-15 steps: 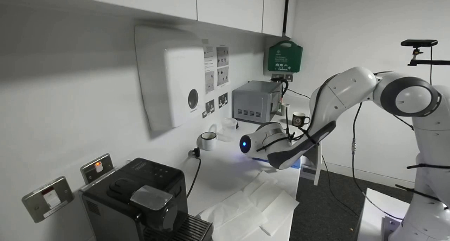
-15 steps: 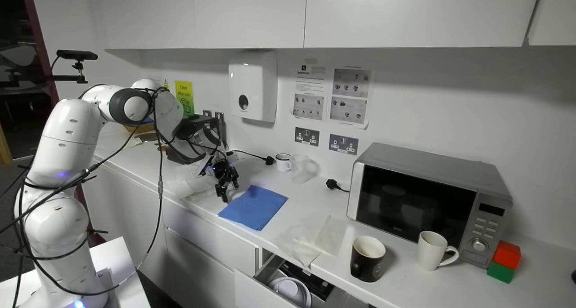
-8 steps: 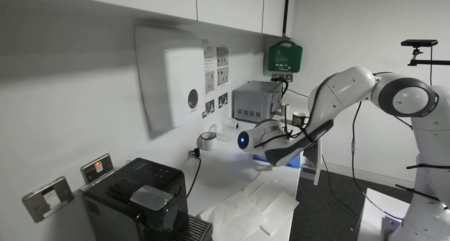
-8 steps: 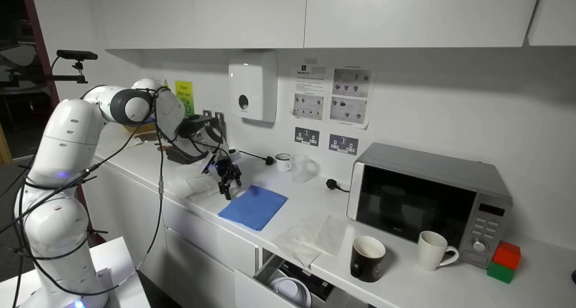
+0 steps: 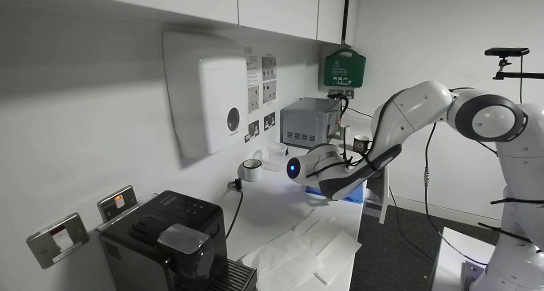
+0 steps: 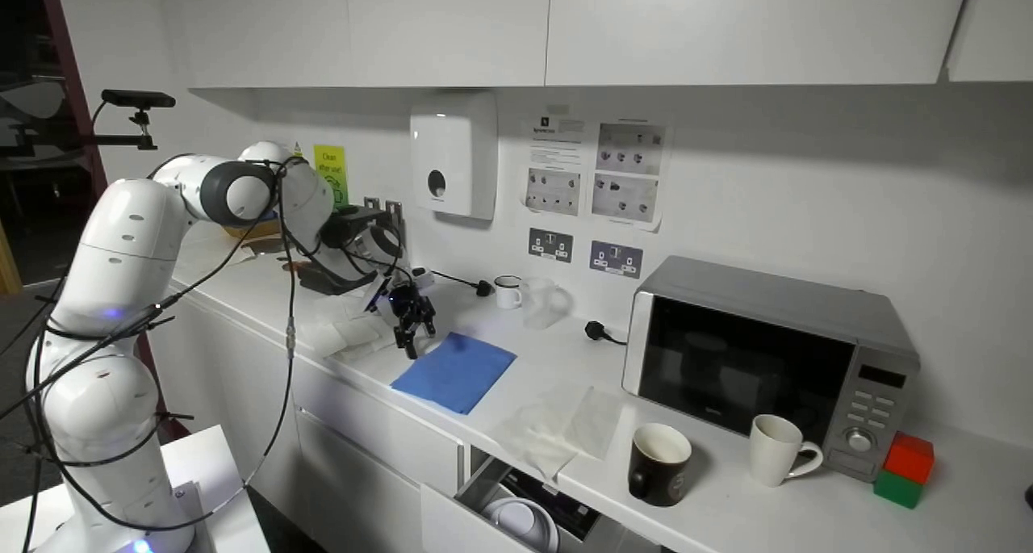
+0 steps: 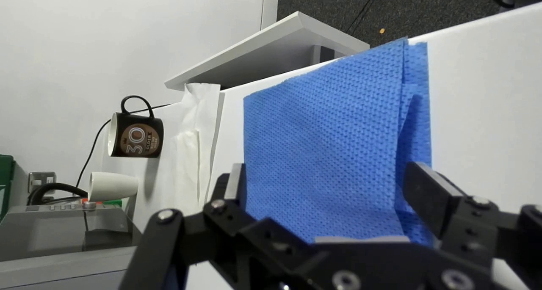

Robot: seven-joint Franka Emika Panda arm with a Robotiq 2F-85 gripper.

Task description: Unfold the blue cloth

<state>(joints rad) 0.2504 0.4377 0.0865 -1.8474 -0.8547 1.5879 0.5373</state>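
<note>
Wrist view | gripper point(image 7: 325, 171) spread wide, grasping nothing | blue cloth point(image 7: 322, 125) folded in layers; in an exterior view, at near edge of counter point(image 6: 557, 359), left of microwave point(image 6: 759, 367) | looks unstarted; needs layers opened

Arm point(image 5: 414, 112) white, rounded links, dark-grey rings point(image 5: 462, 117) at joints. Black cables point(image 6: 149, 315) tied on along it; silver connector point(image 6: 290, 329) well apart from claw point(image 7: 325, 184). Claw black, angular, round silver screws point(image 7: 346, 279) behind its fingers point(image 7: 425, 192). Blue light point(image 5: 292, 168) on wrist point(image 5: 316, 163) above claw.
</note>
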